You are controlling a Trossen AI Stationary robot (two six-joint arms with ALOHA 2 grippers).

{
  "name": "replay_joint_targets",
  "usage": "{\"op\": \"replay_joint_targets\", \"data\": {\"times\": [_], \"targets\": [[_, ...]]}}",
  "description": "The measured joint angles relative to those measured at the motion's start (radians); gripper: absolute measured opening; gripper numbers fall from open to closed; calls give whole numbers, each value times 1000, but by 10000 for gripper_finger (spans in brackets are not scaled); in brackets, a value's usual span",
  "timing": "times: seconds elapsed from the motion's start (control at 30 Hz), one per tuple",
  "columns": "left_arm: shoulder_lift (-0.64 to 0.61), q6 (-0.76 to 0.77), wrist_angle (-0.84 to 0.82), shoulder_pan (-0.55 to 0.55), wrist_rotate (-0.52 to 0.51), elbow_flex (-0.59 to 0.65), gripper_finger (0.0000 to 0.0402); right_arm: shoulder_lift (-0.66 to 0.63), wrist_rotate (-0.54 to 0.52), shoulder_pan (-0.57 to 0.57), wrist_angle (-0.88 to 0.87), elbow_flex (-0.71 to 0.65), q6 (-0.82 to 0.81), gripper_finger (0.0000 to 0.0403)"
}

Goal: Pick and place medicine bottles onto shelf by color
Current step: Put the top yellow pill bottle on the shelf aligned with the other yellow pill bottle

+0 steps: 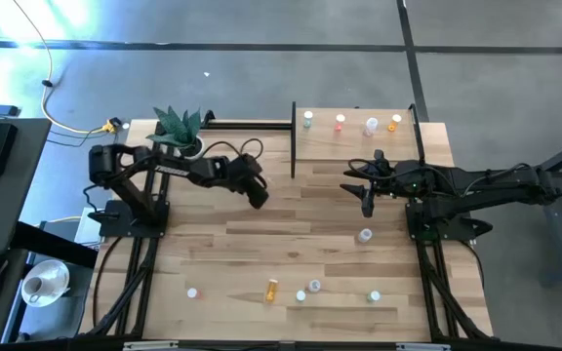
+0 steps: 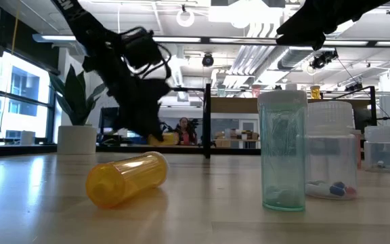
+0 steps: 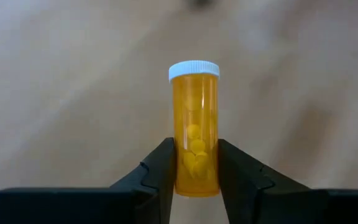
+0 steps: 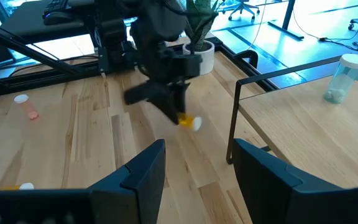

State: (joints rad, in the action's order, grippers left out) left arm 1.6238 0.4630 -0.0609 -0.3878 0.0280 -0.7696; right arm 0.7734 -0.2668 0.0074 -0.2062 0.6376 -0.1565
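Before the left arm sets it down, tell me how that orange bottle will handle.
The orange bottle looks like rigid smooth plastic, so the left gripper, clamping only its lower half, might let it slip. It holds just a few pills, so it is probably light. Tall and narrow, it may tip if released tilted, then roll like the one lying on the table.

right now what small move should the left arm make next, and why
Probably carry toward the raised light-wood shelf: the left gripper is shut on an orange white-capped pill bottle above the planked table, and an orange bottle already stands there.
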Motion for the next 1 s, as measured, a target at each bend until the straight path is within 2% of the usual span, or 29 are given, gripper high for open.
{"op": "replay_joint_targets", "data": {"times": [0.13, 0.27, 0.5, 0.87, 1.0], "targets": [[-9, -52, 159, 55, 159, 0, 91, 0, 0, 0, 0, 0, 0, 177], [-9, -85, 350, 98, 253, 0, 91, 5, 0, 0, 0, 1, 0, 177], [-9, -160, 582, 148, 291, 0, 91, 55, 24, 0, 36, 1, 30, 177], [-9, -361, 711, 218, 284, 0, 91, 205, 296, 0, 283, 1, 209, 177], [-9, -388, 721, 236, 284, 0, 91, 271, 354, 0, 365, 1, 233, 177]]}}
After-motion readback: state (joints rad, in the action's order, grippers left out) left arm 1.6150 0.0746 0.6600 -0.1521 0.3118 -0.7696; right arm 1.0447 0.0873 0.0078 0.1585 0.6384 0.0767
